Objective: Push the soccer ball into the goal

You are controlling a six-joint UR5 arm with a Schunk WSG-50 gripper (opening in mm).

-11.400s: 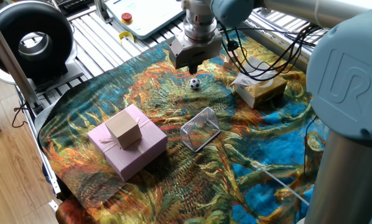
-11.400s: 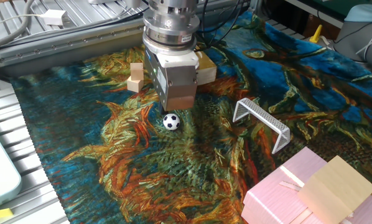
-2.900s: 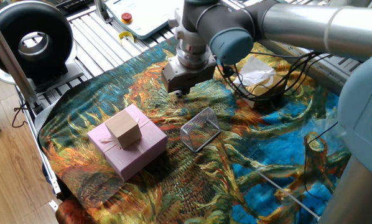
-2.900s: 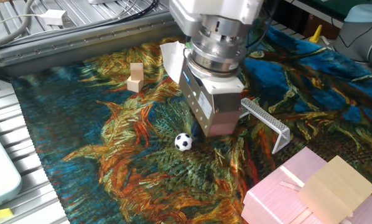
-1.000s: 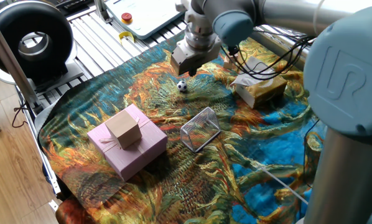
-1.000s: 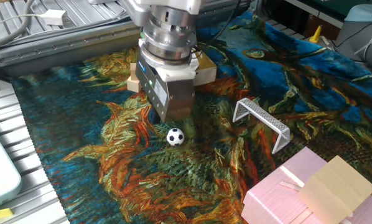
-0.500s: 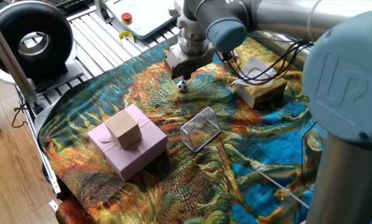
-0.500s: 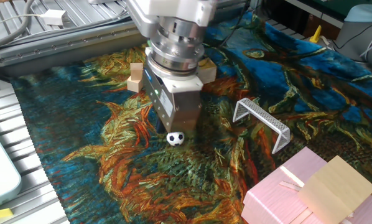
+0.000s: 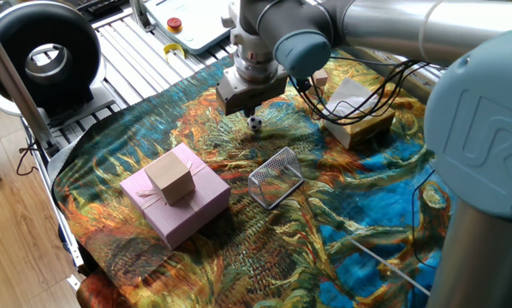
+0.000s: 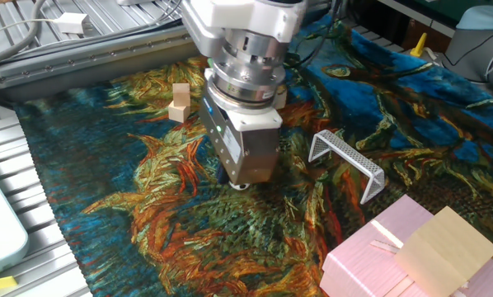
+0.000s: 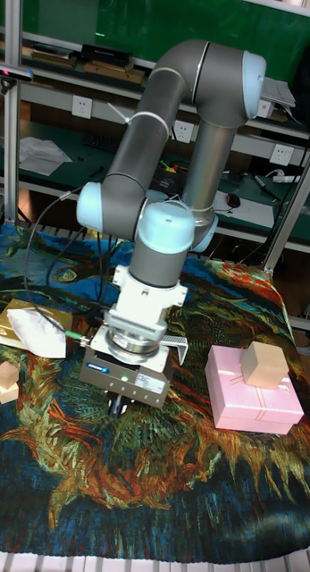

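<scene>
Your gripper (image 9: 252, 109) has come down onto the soccer ball (image 9: 254, 124) since half a second ago, and now sits just above and left of it at upper centre of one fixed view. In the other fixed view the tool body hides nearly all of the ball. The jaws appear closed on nothing, though no view settles it. The goal (image 9: 276, 177) stands apart at centre frame; the ball remains outside it, so the push is unfinished.

Arm bent over, gripper (image 9: 251, 109) pointing straight down, fingers together
</scene>
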